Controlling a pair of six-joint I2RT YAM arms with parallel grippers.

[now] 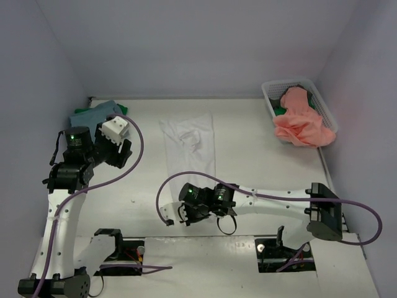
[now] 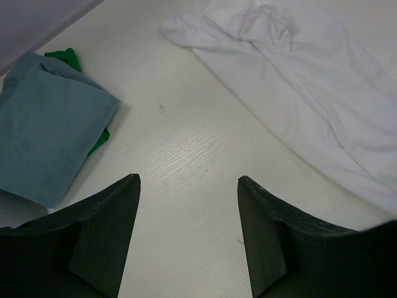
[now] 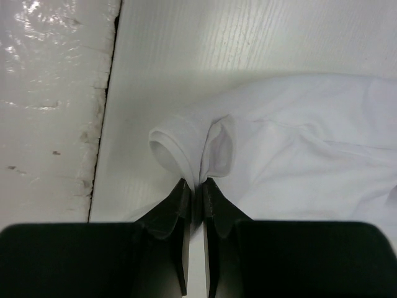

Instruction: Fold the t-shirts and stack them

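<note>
Left gripper (image 2: 189, 181) hovers with its two dark fingers spread apart and nothing between them, above bare table (image 2: 186, 143) near the far left corner. Just beyond it to the left lies the folded teal t-shirt (image 2: 43, 136), resting on top of a green t-shirt (image 2: 65, 58) whose edges peep out from beneath. Next, in the middle of the table, the white t-shirt (image 2: 310, 81) is spread lengthwise and rumpled, with loose folds near its far end. At its near end the right gripper (image 3: 197, 184) has its fingers pressed together on a bunched fold of the white cloth by the hem, right beside a dark seam where the grained board meets a glossy white panel. The right arm reaches low across the near side of the table, and a purple cable (image 1: 139, 155) loops along each arm. At the far right corner stands a white mesh basket (image 1: 324, 102), from which the salmon pink t-shirt (image 1: 303, 123) bulges over the near rim; a scrap of green cloth (image 1: 280, 111) shows beside it inside the basket. The table is white with a fine wood grain, closed in by plain pale walls (image 1: 186, 43) at the back and both sides. Counted: two arms, two grippers, one basket, one teal, one white and one pink shirt, and green cloth in two places.
</note>
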